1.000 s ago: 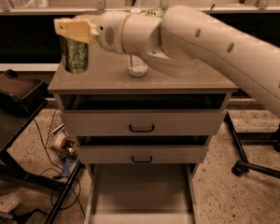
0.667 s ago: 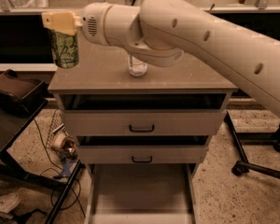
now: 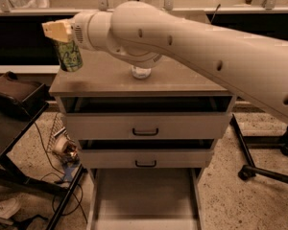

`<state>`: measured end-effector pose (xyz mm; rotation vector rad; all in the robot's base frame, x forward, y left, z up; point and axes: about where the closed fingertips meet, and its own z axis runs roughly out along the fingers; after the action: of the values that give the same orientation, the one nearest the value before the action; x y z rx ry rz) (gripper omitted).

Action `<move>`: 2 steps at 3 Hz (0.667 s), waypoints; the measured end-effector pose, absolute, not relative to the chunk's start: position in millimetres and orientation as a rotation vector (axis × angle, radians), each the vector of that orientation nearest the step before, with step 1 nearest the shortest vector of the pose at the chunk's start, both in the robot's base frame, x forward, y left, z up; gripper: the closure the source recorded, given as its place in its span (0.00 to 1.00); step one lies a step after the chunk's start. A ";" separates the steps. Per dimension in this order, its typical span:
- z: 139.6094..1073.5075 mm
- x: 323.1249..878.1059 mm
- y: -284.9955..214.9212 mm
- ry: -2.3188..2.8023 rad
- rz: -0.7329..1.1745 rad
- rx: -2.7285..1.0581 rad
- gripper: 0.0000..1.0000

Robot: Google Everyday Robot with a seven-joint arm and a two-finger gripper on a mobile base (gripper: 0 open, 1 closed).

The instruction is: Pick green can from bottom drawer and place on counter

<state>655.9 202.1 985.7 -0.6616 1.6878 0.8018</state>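
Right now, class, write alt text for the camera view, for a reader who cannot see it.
A robot claw grips a green can by its top over the left edge of the counter. Below, the bottom drawer stands open. A clear bottle stands mid-counter.

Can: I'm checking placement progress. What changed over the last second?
The end effector, holding the can, carried it left toward the counter's left edge, then slightly down. No release. The bottle stayed put; the bottom drawer stayed open.

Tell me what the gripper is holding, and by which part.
The gripper holds the green can by its top end, at the left edge of the counter.
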 end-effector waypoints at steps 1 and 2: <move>963.1 688.5 206.4 1.686 0.745 -0.668 1.00; 941.8 707.6 214.1 1.708 0.745 -0.695 1.00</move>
<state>707.6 214.1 941.8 -0.6952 1.7084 0.7449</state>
